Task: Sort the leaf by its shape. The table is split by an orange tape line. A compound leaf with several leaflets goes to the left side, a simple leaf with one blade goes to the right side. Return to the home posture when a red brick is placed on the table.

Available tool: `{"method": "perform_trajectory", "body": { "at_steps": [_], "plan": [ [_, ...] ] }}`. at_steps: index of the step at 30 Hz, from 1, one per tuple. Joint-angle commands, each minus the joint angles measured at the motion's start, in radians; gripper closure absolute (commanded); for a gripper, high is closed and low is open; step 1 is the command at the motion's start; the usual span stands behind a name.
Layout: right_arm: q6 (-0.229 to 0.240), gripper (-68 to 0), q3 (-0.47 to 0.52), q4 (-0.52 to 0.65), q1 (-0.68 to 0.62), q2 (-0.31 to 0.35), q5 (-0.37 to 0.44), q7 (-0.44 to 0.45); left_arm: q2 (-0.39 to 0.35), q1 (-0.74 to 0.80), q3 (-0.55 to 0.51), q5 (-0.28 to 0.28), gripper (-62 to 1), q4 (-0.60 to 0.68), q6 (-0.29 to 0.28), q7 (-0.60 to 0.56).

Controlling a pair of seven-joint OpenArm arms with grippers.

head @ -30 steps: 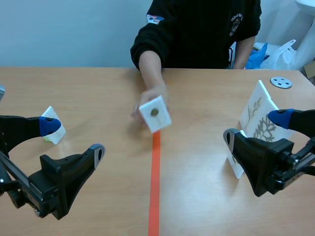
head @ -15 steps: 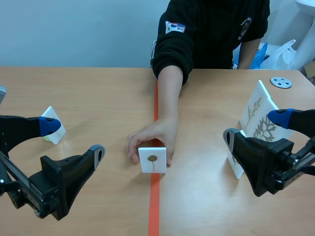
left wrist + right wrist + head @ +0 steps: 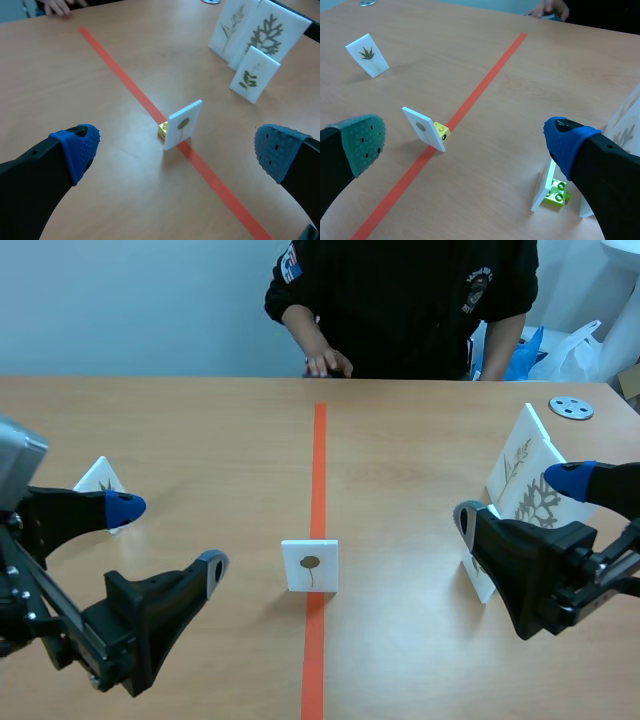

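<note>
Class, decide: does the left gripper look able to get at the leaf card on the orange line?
Probably yes: the left gripper is open, the leaf card stands alone ahead of it, and the person's hand rests at the far edge.

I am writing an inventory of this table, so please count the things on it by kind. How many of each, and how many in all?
Leaf cards: 5 (one in the middle, one at the left, three at the right)
Toy bricks seen behind cards: 2 (yellow, green)
Metal disc: 1
Total: 8
</note>
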Motion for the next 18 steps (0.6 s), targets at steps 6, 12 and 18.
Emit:
{"method": "perform_trajectory", "body": {
  "at_steps": [6,12,18],
  "plan": [
    [-0.009,-67.9,0.008,0.015,0.015,0.005,0.008,0.019,-0.003,-0.142,0.090,0.066,-62.3,-0.157,-0.026,-0.097],
    [-0.026,-67.9,0.008,0.015,0.015,0.005,0.008,0.019,-0.003,-0.284,0.188,0.146,-62.3,-0.327,-0.044,-0.183],
    [-0.027,-67.9,0.008,0.014,0.015,0.002,0.006,0.019,-0.003,-0.408,0.300,0.216,-62.3,-0.481,-0.055,-0.283]
  ]
}}
